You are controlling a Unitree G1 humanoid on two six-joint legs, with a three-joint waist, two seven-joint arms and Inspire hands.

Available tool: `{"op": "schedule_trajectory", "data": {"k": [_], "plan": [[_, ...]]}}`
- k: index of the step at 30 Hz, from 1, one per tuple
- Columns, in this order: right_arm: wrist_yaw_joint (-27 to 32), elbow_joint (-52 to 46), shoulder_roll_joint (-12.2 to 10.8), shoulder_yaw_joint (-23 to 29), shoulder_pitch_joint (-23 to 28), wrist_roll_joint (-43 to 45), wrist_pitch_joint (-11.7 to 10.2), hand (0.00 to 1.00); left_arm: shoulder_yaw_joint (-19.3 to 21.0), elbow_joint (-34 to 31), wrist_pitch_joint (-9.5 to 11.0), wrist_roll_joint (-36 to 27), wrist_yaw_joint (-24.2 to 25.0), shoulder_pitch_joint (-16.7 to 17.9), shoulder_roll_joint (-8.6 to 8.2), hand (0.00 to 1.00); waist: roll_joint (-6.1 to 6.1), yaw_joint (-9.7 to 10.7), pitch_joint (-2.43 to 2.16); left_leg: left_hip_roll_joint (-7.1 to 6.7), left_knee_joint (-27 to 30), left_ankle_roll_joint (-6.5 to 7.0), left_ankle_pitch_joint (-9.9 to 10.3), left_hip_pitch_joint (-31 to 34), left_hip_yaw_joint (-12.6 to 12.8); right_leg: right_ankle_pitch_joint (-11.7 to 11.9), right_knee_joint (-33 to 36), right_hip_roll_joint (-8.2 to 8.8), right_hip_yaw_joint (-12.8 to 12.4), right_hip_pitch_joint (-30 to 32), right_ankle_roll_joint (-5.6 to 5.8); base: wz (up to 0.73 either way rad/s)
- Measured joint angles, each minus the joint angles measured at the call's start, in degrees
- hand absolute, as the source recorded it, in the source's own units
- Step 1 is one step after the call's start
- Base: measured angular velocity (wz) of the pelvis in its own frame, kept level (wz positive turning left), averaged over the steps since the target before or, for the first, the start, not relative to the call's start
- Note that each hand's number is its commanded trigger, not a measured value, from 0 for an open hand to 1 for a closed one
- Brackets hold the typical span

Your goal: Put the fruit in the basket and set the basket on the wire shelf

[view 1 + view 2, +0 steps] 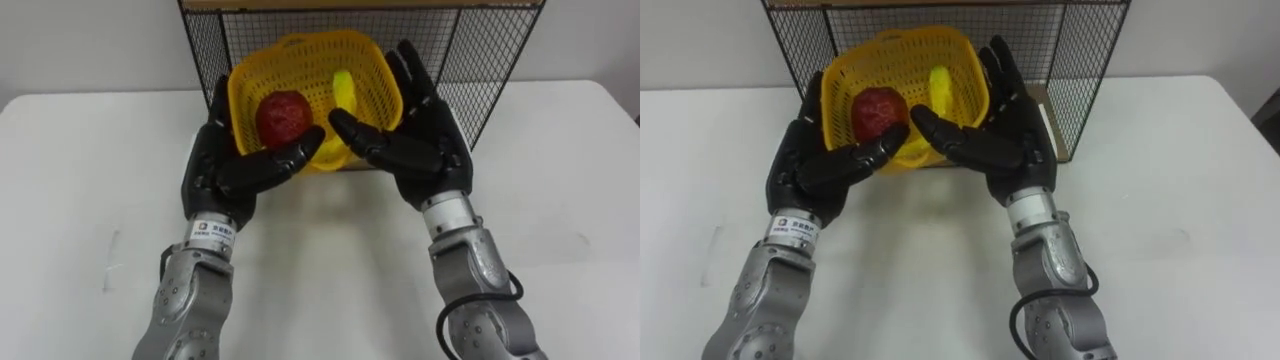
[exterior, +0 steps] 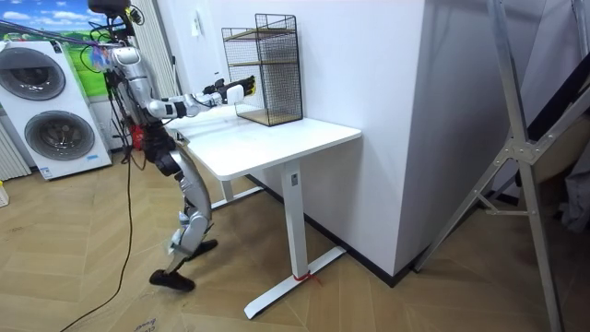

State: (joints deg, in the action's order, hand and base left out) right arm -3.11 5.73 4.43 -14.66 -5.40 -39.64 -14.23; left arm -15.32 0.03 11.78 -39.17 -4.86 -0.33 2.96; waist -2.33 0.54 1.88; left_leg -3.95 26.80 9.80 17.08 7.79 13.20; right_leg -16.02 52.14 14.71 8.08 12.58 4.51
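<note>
Centrally, a yellow basket (image 1: 300, 50) tilts toward the camera at the open front of a black wire shelf (image 1: 480, 60). I cannot tell whether it rests on the shelf's floor. Inside it lie a red fruit (image 1: 284, 117) and a yellow fruit (image 1: 345, 92). The left hand (image 1: 215, 170) and right hand (image 1: 430, 130) flank the basket, straight fingers pressed flat against its sides and thumbs reaching across its front. The shelf stands on a white table (image 1: 80, 180), and the robot stands at the table's edge.
</note>
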Motion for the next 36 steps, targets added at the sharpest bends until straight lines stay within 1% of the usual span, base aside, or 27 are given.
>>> {"op": "schedule_trajectory", "data": {"k": [1,3,4,5,6,8,9,10,11,12,14,15,16,17,20,25,29,30,31,32,34,36], "plan": [[0.01,0.02,0.21,0.0,-0.01,0.01,0.14,0.0,-0.01,0.0,0.0,0.01,0.0,-0.04,-0.01,0.0,0.07,-0.04,-0.03,0.15,-0.3,0.0,0.0,-0.23,0.05,-0.32,-2.74,-0.57,0.05,0.25,0.09,-0.05],[0.45,0.42,0.41,0.18,-0.16,0.01,0.58,0.0,-0.2,0.01,-0.01,0.9,0.01,-0.18,-0.07,0.0,0.16,0.12,-0.09,0.4,-1.37,-0.08,-0.03,-1.41,0.1,-0.44,-14.73,-2.23,0.12,-0.7,0.09,-0.02],[0.6,0.58,0.41,0.2,-0.17,0.11,0.61,0.0,-0.22,0.01,-0.02,1.25,0.01,-0.19,-0.08,0.0,0.15,0.21,-0.12,0.39,-1.46,-0.17,0.03,-1.63,0.1,-0.2,-17.65,-2.66,0.03,-1.21,0.2,0.0],[0.78,0.78,0.4,0.26,-0.21,0.81,0.62,0.0,-0.2,0.02,-0.05,1.77,0.01,-0.34,-0.07,0.0,0.14,0.39,-0.13,0.37,-1.66,-0.38,0.16,-2.06,0.1,1.54,-22.64,-3.54,0.01,-2.09,0.06,0.07],[1.11,1.21,0.39,0.2,-0.19,1.51,0.68,0.0,-0.21,0.13,-0.35,2.45,0.0,-0.37,-0.25,0.0,0.45,0.68,-0.24,0.56,-2.23,-0.59,0.25,-2.65,-0.27,3.48,-24.55,-4.52,-0.11,-3.1,1.23,0.05],[1.41,2.11,0.52,0.39,-0.93,1.72,1.12,0.0,-0.21,0.35,-0.65,2.93,-0.01,-1.38,-0.17,0.0,0.63,0.64,-0.21,1.29,-2.71,-1.12,-0.05,-2.89,-0.32,4.58,-26.66,-5.73,-0.05,-4.06,0.96,-0.03],[1.8,2.47,0.55,0.37,-1.31,1.74,1.48,0.0,-0.21,0.82,-0.78,2.95,-0.01,-1.99,0.2,0.0,0.59,0.76,-0.2,1.54,-3.18,-1.44,-0.33,-3.16,-0.31,5.12,-27.7,-6.06,0.01,-4.5,0.71,-0.08],[1.86,2.47,0.62,0.36,-1.32,1.77,1.7,0.0,-0.21,0.92,-0.94,2.95,-0.01,-2.04,0.39,0.0,0.61,0.73,-0.21,1.66,-3.41,-1.49,-0.38,-3.44,-0.23,5.29,-27.99,-6.22,0.04,-4.77,0.68,-0.11],[2.02,2.5,0.74,0.31,-1.24,1.85,2.1,0.0,-0.2,1.03,-1.37,3.35,-0.01,-2.03,0.53,0.0,0.85,0.78,-0.18,2.13,-4.01,-1.57,-0.35,-4.11,0.01,5.78,-28.82,-6.85,-0.04,-5.65,0.52,-0.12],[2.39,2.5,0.73,0.35,-1.25,2.02,2.47,0.0,-0.21,1.04,-1.7,3.85,-0.01,-2.05,0.53,0.0,0.95,0.91,-0.28,2.4,-4.7,-1.74,-0.31,-4.65,0.08,6.36,-29.86,-7.13,0.32,-6.45,0.23,-0.09],[2.66,2.48,0.72,0.48,-1.27,2.09,2.5,0.0,-0.21,1.04,-1.97,4.01,0.01,-2.14,0.53,0.0,1.14,1.13,-0.59,2.64,-5.37,-2.0,-0.59,-4.97,0.17,7.15,-30.99,-7.42,0.66,-6.96,0.08,-0.07],[2.9,2.49,0.7,0.53,-1.26,2.05,2.67,0.0,-0.19,1.04,-2.29,3.95,0.02,-2.15,0.54,0.0,1.38,1.16,-0.68,3.04,-5.39,-2.08,-0.62,-5.16,0.38,7.66,-31.74,-7.86,0.67,-7.43,-0.07,-0.1],[2.98,2.49,0.61,0.61,-1.26,2.05,2.84,0.0,-0.14,1.04,-2.53,3.94,0.02,-2.18,0.55,0.0,1.39,1.14,-0.7,3.15,-5.55,-2.17,-0.68,-5.35,0.49,7.79,-31.96,-7.97,0.78,-7.58,-0.18,-0.1],[3.12,2.49,0.56,0.64,-1.26,2.05,2.96,0.0,-0.05,1.04,-2.87,3.89,0.03,-2.21,0.56,0.0,1.41,1.16,-0.83,3.28,-5.91,-2.39,-0.84,-5.5,0.52,8.07,-32.58,-8.21,0.8,-7.84,-0.32,-0.07],[3.73,2.5,0.52,0.66,-1.25,2.05,3.08,0.0,-0.04,1.04,-3.25,3.92,0.12,-2.52,0.65,0.0,1.65,1.39,-0.86,3.74,-6.28,-2.68,-1.09,-5.73,0.51,8.82,-34.34,-8.89,0.93,-8.56,-0.6,-0.01],[4.37,2.85,0.47,0.61,-1.25,2.06,3.1,0.0,0.02,1.09,-4.14,3.96,0.32,-3.11,0.93,0.0,1.73,1.58,-0.8,4.1,-7.28,-3.16,-1.63,-6.1,0.58,9.73,-36.4,-9.46,1.43,-9.39,-0.97,0.0],[4.37,4.73,0.41,0.32,-1.39,2.02,3.57,0.0,0.54,1.4,-5.53,5.09,0.44,-3.13,1.1,0.0,1.73,1.9,-0.75,4.2,-8.89,-3.52,-2.22,-7.93,0.66,10.46,-37.79,-9.83,1.57,-11.36,-1.3,0.0],[4.37,5.4,0.36,0.24,-1.37,2.0,4.34,0.0,0.66,1.74,-5.91,5.19,0.43,-3.17,1.11,0.0,1.71,2.02,-0.74,4.15,-9.63,-3.62,-2.43,-8.52,0.67,10.66,-38.2,-9.85,1.82,-11.87,-1.38,0.0],[4.38,5.64,0.36,0.26,-1.37,2.0,4.62,0.0,0.78,1.83,-6.24,5.2,0.42,-3.21,1.15,0.0,1.73,2.05,-0.75,4.15,-9.77,-3.69,-2.49,-8.62,0.67,10.72,-38.42,-9.88,1.9,-12.02,-1.44,0.0],[4.38,5.78,0.34,0.48,-1.38,1.98,5.53,0.0,1.15,2.05,-6.86,5.42,0.42,-3.23,1.19,0.0,1.73,1.97,-0.75,4.15,-10.36,-3.82,-2.81,-9.02,0.77,10.83,-38.53,-9.93,1.87,-12.07,-1.56,-0.06],[4.37,6.55,0.41,1.05,-1.83,1.83,6.55,0.0,2.13,3.32,-8.08,6.31,0.46,-3.98,1.2,0.0,1.72,1.59,-0.76,4.15,-11.32,-4.05,-3.4,-9.41,1.0,10.98,-38.58,-10.03,1.94,-11.96,-1.75,-0.06],[4.48,7.19,0.48,2.75,-3.44,1.99,9.35,0.0,3.36,5.87,-10.69,7.12,0.46,-6.85,0.87,0.0,1.69,1.13,-0.76,4.21,-11.88,-4.34,-4.05,-9.2,0.95,11.18,-38.75,-10.23,2.09,-11.36,-2.07,0.0]]}}
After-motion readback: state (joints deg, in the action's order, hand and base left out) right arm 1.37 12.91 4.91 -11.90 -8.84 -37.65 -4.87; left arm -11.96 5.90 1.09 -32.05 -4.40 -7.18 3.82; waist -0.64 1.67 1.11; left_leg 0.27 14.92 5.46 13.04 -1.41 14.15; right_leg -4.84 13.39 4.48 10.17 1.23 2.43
